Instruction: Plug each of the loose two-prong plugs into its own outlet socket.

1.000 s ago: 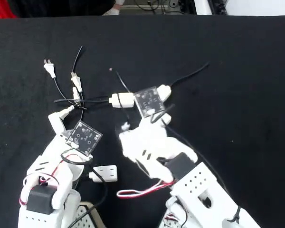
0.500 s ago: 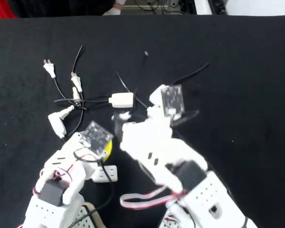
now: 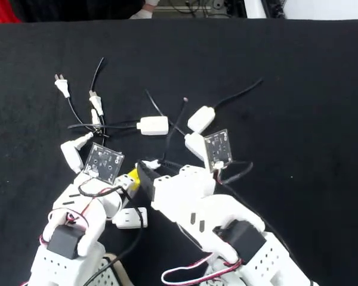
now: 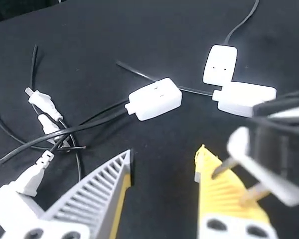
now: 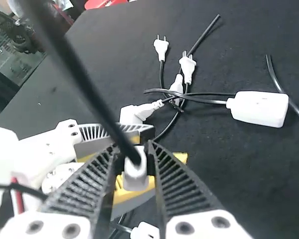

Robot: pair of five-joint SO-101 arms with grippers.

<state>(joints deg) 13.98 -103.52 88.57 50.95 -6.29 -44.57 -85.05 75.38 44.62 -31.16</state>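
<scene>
My right gripper (image 5: 133, 149) is shut on a white two-prong plug (image 5: 134, 172), whose black cord runs up and away. In the left wrist view that plug (image 4: 240, 145) hangs just off the yellow finger (image 4: 220, 185), its prongs pointing at it. My left gripper (image 4: 164, 154) stands open with nothing in it, close beside the right gripper (image 3: 148, 168) in the high view. One white outlet socket (image 3: 153, 125) lies in the middle, two more (image 3: 201, 118) to its right. Loose plugs (image 3: 61, 85) (image 3: 95, 102) lie at the far left among tangled cords.
A fourth white socket block (image 3: 131, 217) lies by the left arm's base. An angled white plug (image 3: 71, 152) rests close to the left arm. Black cords (image 3: 116, 126) cross between plugs and sockets. The black table (image 3: 310, 89) has free room at the right and far side.
My right gripper has drawn back from the middle sockets toward the left gripper, carrying the plug, its cord end trailing nearer. The left arm has turned its wrist and shifted slightly.
</scene>
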